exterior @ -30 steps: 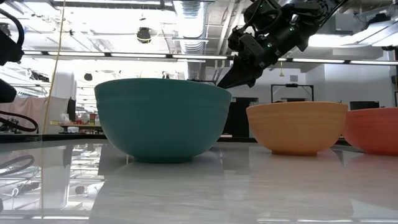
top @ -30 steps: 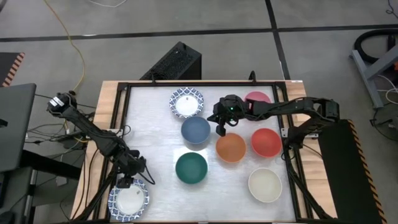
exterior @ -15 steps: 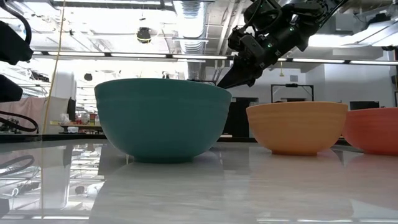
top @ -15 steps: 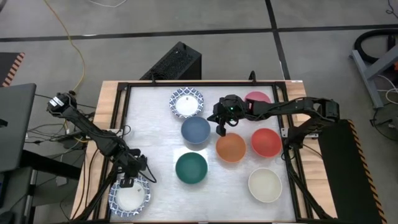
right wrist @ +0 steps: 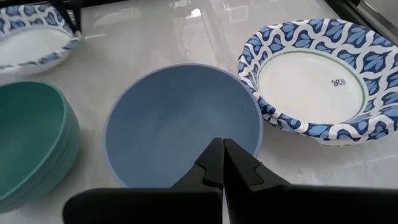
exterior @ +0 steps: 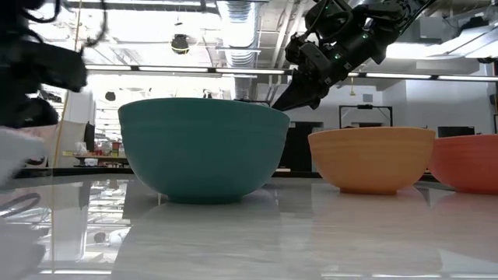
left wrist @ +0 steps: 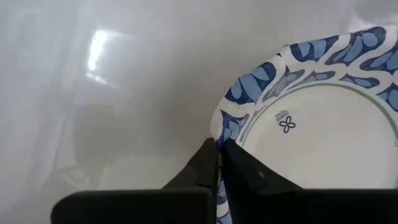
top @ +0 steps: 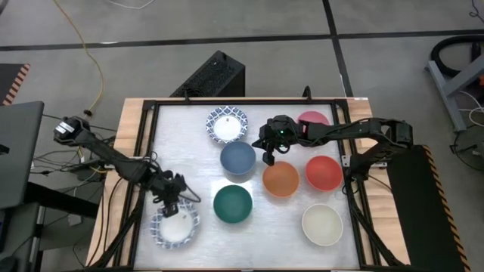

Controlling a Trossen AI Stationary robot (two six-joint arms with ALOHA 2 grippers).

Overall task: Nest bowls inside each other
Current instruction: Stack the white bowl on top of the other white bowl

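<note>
Eight bowls lie spread over the tabletop (top: 189,136), none yet nested, so the task looks to be at its first pick. The left gripper (top: 171,205) has its jaws pinched shut on the rim of a white bowl with a blue patterned rim (top: 175,226), which sits at the near left part of the tabletop; the left wrist view shows the rim caught between the two fingers. Just beyond those jaws, toward the middle, stands the dark green bowl (top: 232,203), the nearest likely home for the held bowl. The next move, as I judge it, calls for lifting the patterned bowl clear and carrying it over the green one, keeping it level, since a grip on one edge may let it tilt. The right gripper (top: 268,156) hangs with jaws closed and empty above the gap between the blue bowl (top: 237,157) and the orange bowl (top: 280,178). Farther from it lie a second patterned bowl (top: 227,124), the pink bowl (top: 313,119), red bowl (top: 324,172) and cream bowl (top: 323,224). Open tabletop lies between the left jaws and the green bowl; the tabletop's near edge is close behind the held bowl.
</note>
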